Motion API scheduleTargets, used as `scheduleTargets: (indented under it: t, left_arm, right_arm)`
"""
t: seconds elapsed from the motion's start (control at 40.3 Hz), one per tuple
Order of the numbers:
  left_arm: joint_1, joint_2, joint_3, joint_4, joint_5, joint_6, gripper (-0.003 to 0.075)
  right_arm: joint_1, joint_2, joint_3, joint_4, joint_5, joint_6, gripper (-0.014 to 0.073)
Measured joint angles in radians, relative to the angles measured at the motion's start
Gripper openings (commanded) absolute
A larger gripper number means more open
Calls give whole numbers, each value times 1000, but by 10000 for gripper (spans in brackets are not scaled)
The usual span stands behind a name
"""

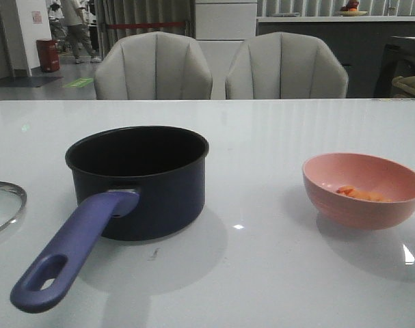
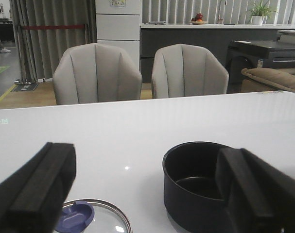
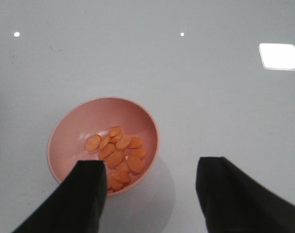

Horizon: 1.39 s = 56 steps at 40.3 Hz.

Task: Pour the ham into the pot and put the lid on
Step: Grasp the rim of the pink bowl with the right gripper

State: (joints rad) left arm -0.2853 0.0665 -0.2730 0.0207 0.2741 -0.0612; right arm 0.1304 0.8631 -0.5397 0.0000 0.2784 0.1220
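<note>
The dark navy pot point(image 1: 137, 182) stands left of centre on the white table, its purple-blue handle point(image 1: 70, 249) pointing toward the front edge. It also shows in the left wrist view point(image 2: 196, 187), empty inside. The glass lid point(image 1: 2, 205) lies flat at the far left edge; its knob point(image 2: 74, 216) shows in the left wrist view. The ham point(image 1: 363, 195), several orange slices, lies in a pink bowl point(image 1: 363, 190) at the right, and also shows in the right wrist view point(image 3: 115, 155). My left gripper point(image 2: 147, 189) is open, between lid and pot. My right gripper point(image 3: 152, 194) is open short of the bowl point(image 3: 103, 141).
Two grey chairs point(image 1: 152, 68) stand behind the table's far edge. A white table surface point(image 1: 262, 137) spreads between pot and bowl. Neither arm shows in the front view.
</note>
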Motion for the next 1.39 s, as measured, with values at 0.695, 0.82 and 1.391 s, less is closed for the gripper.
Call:
scheduleTargets:
  t: [0.695,0.82,1.391]
  left_arm:
    - [0,0,9,0,-24,0,614]
    - [0,0,9,0,-24,0,614]
    - [0,0,9,0,-24,0,614]
  right_arm:
    - [-70,762,-544,-14,410,-7,533]
    - [-70,835,-580,32,424,-49,533]
    - [-70,985,-615,158,381,-143,135]
